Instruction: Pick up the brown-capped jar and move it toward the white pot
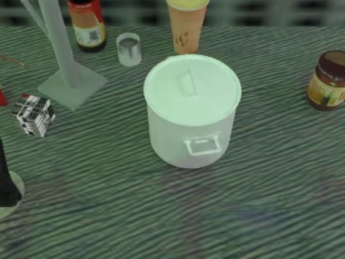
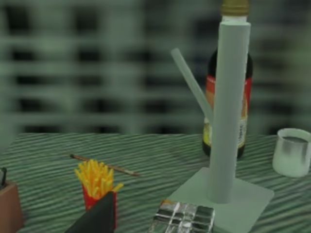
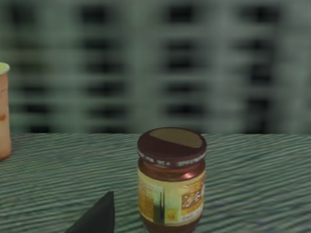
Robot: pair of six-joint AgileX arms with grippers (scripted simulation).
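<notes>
The brown-capped jar (image 3: 171,179) stands upright on the table, untouched, just ahead of my right gripper, whose finger state I cannot tell. The white pot (image 1: 192,110) sits well apart at the centre. My left arm is parked at the table's left edge.

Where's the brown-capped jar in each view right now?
Top view: brown-capped jar upright at the table's right edge, well apart from the white pot.
Left wrist view: not in it.
Right wrist view: jar centre foreground.
Shared landmark: tan paper cup.
</notes>
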